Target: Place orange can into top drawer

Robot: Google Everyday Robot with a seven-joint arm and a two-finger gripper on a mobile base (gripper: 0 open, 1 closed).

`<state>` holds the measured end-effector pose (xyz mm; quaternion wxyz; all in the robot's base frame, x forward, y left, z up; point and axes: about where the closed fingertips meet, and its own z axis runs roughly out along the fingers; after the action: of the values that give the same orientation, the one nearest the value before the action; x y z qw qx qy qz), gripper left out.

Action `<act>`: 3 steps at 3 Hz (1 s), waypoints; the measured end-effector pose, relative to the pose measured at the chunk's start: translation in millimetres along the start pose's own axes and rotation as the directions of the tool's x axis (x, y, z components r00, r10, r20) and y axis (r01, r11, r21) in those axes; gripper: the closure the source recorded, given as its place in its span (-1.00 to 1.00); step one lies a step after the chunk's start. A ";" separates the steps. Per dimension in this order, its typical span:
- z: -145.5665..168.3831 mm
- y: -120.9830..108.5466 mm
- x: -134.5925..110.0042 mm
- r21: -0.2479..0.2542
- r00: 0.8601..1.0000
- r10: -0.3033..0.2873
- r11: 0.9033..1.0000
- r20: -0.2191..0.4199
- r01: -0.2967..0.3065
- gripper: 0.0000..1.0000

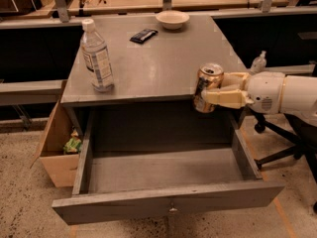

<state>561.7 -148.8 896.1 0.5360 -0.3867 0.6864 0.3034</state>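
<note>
Orange can [208,87]: upright, clamped side-on in the gripper [212,89], at the front right edge of the desk top [158,58], its base level with or just past the lip; contact with the desk cannot be judged. Not yet in the top drawer [168,202], which stands pulled fully out below, its floor bare. Step in hand, by my reading: carry the can off the desk and down into the drawer. To do it well: bring the can forward until clear of the desk lip, then lower it straight, keeping it vertical, and aim toward the middle of the floor, away from the right wall, which lies near the present line of descent. Release only once the base is seated, or a light can may tip and roll. Arm: the white forearm enters from the right, roughly horizontal at desk height, wrist straight, tan fingers [225,99] pointing left and closed around the can's body, one in front and one behind. Water bottle [97,56], bowl [172,19] and cardboard box [57,148] are well apart from the path.
</note>
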 end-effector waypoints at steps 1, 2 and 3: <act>25.2 25.1 25.6 -0.093 0.998 0.038 0.995 0.046 -0.034 1.00; 51.3 47.4 52.6 -0.183 0.991 0.089 0.981 0.095 -0.070 1.00; 75.3 61.8 72.1 -0.268 0.990 0.083 0.962 0.112 -0.050 1.00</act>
<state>537.4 -69.1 808.0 0.5100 -0.4121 0.6182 0.4335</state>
